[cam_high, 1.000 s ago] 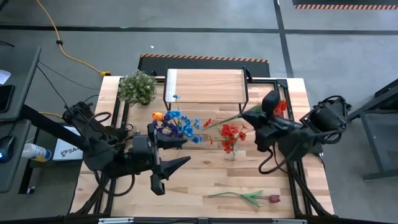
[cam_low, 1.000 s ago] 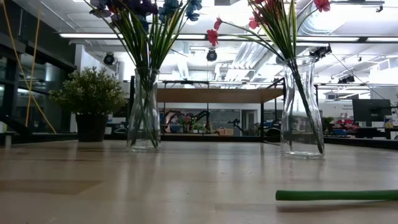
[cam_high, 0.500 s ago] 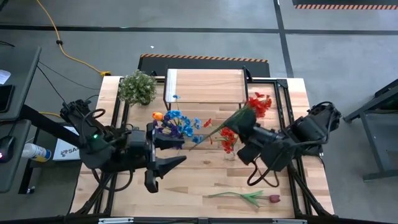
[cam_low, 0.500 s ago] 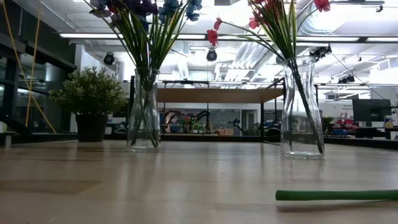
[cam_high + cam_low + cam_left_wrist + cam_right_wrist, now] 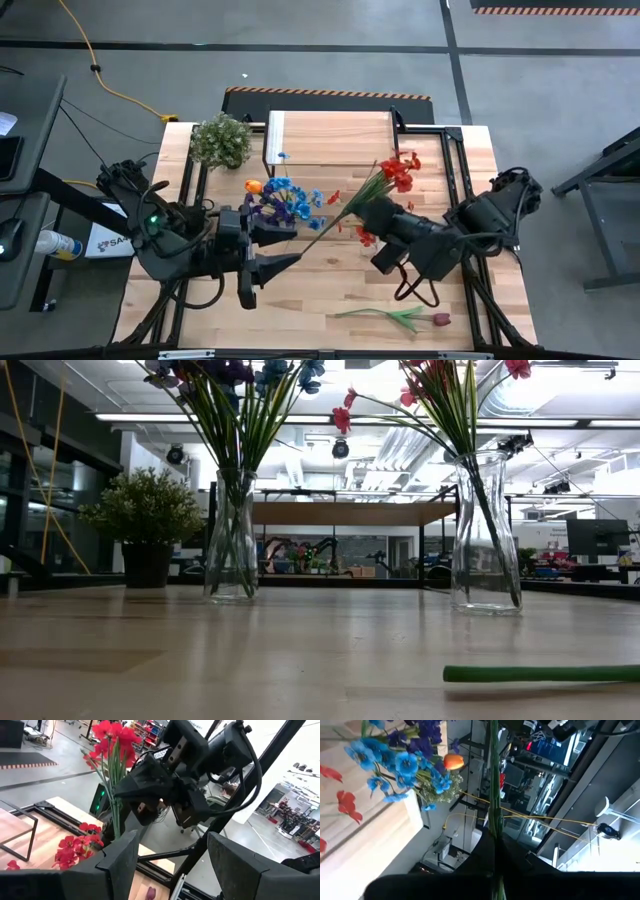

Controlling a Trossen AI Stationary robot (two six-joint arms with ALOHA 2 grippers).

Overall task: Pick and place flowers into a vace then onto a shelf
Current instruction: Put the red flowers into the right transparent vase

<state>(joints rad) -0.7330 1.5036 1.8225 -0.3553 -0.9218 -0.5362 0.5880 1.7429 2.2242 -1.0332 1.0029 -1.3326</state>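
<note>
One red-bloomed stem [image 5: 372, 188] is clamped in the right gripper [image 5: 378, 215], above the right vase [image 5: 484, 535]. The left gripper [image 5: 282, 246] is held apart, empty, near the blue flowers [image 5: 287, 198].

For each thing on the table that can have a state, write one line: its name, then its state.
Left gripper: open, empty.
Right gripper: shut on red flowers.
Left vase: upright, holding blue and purple flowers.
Right vase: upright, holding red flowers.
Tulip: lying flat.
Shelf: bare.
</note>
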